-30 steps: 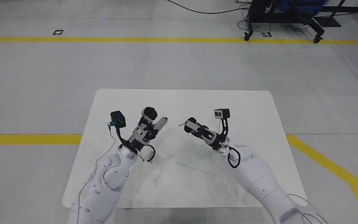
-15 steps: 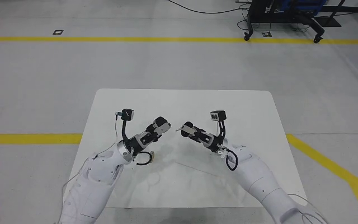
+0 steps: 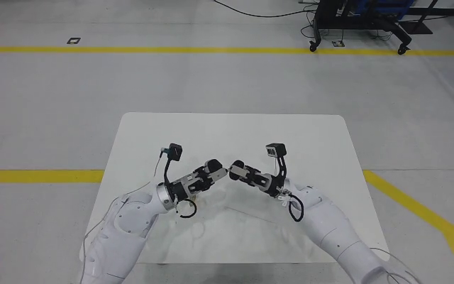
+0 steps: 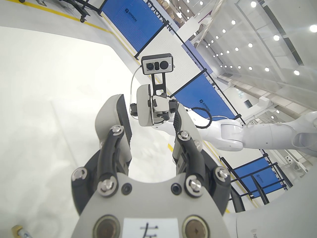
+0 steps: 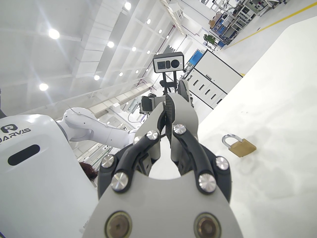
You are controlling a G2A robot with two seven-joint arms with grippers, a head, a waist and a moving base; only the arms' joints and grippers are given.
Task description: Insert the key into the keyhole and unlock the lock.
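Observation:
Over the middle of the white table (image 3: 284, 135) my two grippers meet tip to tip. My right gripper (image 3: 232, 170) (image 5: 177, 90) is shut, and a thin pale sliver, the key (image 3: 226, 172), pokes from its tip in the top view. My left gripper (image 3: 218, 170) (image 4: 149, 105) is open, its two fingers standing on either side of the right gripper's tip. The brass padlock (image 5: 242, 147) with its silver shackle lies flat on the table below and beside the grippers. A brass corner of the padlock (image 4: 16, 229) also shows in the left wrist view.
The table's far edge lies well away from both arms. A black wheeled cart (image 3: 362, 21) stands on the floor far behind. Yellow lines cross the floor beyond the table and to both sides of it.
My left arm has swung right and turned its open gripper toward the right one. The right gripper has edged slightly left, so the gap between the tips has closed.

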